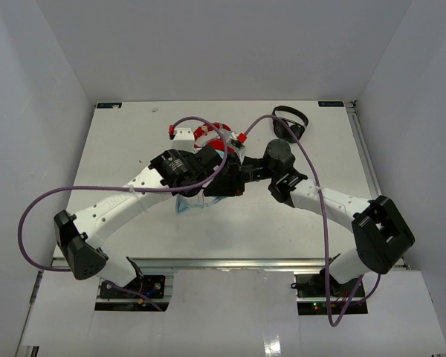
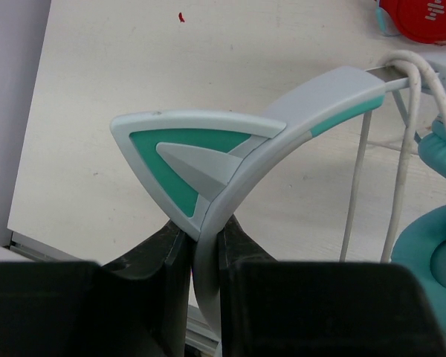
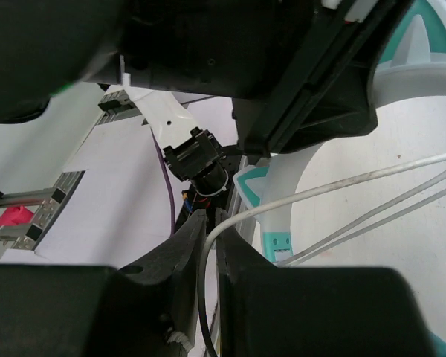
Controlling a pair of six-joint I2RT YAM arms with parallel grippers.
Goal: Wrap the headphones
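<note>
Concurrently, the left gripper pinched the teal over-ear plastic headphones at their pale headband; beside that headband, the right gripper pinched the thin white cable.

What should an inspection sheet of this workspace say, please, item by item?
Surface: white table, small red speck.
Job's things: teal headphones, white cable looped over the headband.
Clutter: red headphones, black headphones, far side.
Grippers: left gripper shut on the headband; right gripper shut on the white cable.
Cables: purple arm cables arch over the table.
Surroundings: white walls on three sides.
</note>
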